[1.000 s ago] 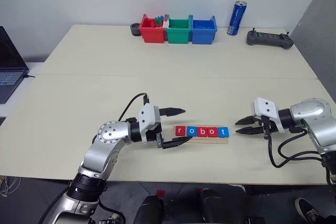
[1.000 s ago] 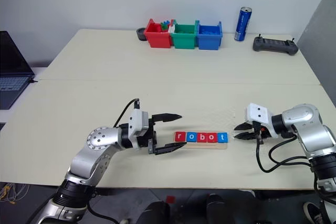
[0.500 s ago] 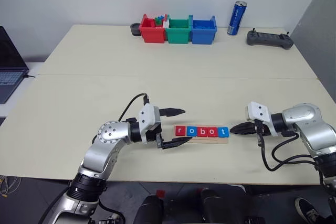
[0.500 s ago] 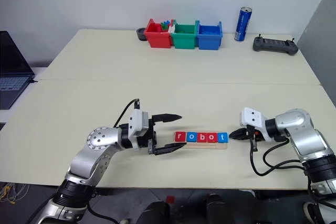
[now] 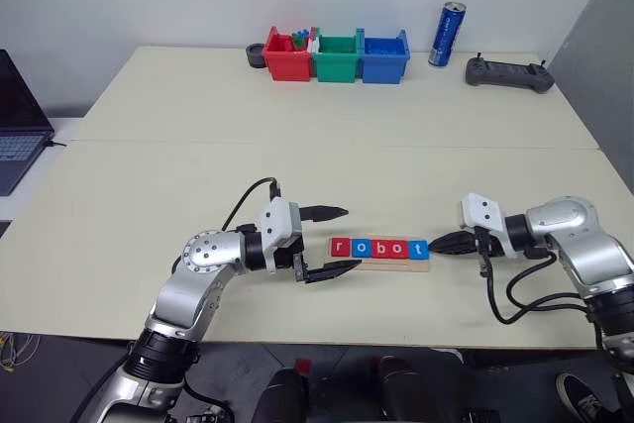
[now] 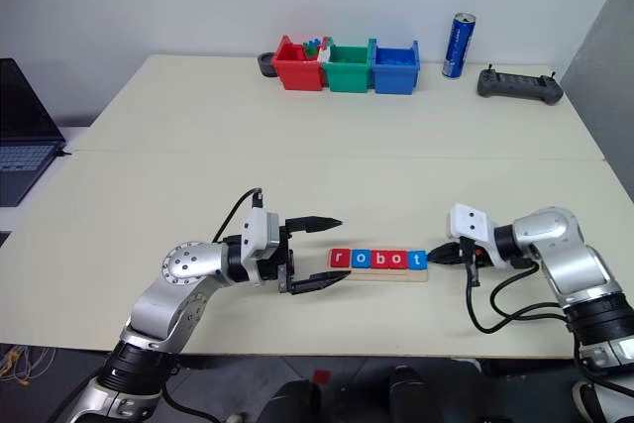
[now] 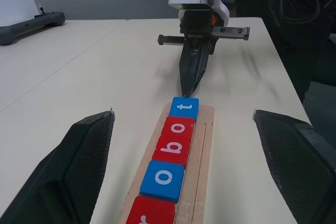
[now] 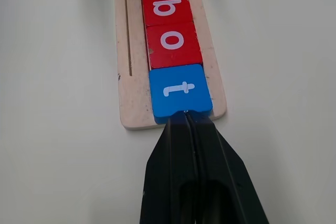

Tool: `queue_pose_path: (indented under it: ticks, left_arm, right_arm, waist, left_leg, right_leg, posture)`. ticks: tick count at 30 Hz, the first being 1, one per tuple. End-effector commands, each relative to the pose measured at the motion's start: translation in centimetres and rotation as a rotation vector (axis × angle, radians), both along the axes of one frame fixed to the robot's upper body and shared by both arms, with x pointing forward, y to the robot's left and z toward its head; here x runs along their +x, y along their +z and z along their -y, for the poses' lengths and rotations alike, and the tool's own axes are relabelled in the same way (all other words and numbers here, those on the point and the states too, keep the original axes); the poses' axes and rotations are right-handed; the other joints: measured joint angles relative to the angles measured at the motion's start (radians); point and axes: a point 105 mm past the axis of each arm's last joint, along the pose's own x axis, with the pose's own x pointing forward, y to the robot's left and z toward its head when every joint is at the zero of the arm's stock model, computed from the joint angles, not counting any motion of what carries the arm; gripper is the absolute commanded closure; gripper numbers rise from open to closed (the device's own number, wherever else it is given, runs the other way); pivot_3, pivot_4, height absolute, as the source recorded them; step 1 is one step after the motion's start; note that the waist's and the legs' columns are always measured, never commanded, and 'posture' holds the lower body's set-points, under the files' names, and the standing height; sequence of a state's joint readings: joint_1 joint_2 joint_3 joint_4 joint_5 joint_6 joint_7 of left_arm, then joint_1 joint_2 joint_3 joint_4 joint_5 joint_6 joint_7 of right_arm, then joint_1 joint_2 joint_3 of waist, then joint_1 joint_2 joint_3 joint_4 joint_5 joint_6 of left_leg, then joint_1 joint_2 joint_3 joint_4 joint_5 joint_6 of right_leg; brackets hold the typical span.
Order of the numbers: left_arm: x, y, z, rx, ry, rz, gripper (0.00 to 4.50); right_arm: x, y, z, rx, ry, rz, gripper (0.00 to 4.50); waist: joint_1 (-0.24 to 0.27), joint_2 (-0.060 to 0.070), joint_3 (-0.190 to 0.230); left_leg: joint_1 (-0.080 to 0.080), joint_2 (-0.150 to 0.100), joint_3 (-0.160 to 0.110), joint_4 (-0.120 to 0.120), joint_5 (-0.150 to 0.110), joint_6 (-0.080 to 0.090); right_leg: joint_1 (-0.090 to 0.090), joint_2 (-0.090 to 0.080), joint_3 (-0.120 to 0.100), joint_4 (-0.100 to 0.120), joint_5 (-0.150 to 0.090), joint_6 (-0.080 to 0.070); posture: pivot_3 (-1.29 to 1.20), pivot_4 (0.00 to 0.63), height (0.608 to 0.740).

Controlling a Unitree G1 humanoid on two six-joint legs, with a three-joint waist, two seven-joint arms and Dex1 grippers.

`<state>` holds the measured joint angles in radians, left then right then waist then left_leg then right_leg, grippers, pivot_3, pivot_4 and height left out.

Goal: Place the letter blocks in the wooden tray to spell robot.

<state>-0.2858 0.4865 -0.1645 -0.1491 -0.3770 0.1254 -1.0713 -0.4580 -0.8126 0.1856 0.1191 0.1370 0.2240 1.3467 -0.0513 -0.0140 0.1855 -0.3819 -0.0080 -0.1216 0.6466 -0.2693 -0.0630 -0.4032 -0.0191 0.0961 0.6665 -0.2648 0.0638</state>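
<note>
From the head views we see the wooden tray [image 5: 380, 254] near the counter's [image 5: 297, 126] front edge, holding the letter blocks [image 5: 380, 248] in a row reading r, o, b, o, t. Our left hand [image 5: 327, 242] sits at the tray's left end, fingers spread wide and empty. In the left wrist view, our right hand [image 7: 187, 90] points at the t block [image 7: 184, 109]. In the right wrist view, its fingers are pressed together, tips touching that blue block's edge.

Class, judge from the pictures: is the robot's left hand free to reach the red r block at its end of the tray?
Probably yes. The left hand is open beside the r block at that end of the wooden tray, with nothing between them.
</note>
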Motion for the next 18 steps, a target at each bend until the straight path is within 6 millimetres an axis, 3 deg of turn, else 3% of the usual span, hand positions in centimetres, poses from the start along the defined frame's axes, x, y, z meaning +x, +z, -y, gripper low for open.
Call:
queue_pose_path:
  ticks: [1,18]
  left_arm:
    - [-0.21,1.04,-0.07,-0.014,-0.004,0.043,0.0]
    - [-0.17,1.1,-0.05,-0.013,-0.004,0.045,0.0]
  right_arm:
    - [-0.03,1.03,-0.86,0.006,0.039,0.045,4.47]
    - [-0.01,1.17,-0.75,0.007,0.04,0.046,4.47]
  waist:
    - [0.0,0.0,0.0]
    - [0.0,0.0,0.0]
  left_leg:
    - [0.0,0.0,0.0,0.0,0.0,0.0]
    - [0.0,0.0,0.0,0.0,0.0,0.0]
  right_leg:
    - [0.0,0.0,0.0,0.0,0.0,0.0]
    - [0.0,0.0,0.0,0.0,0.0,0.0]
  posture:
    - [0.0,0.15,0.74]
    - [0.0,0.15,0.74]
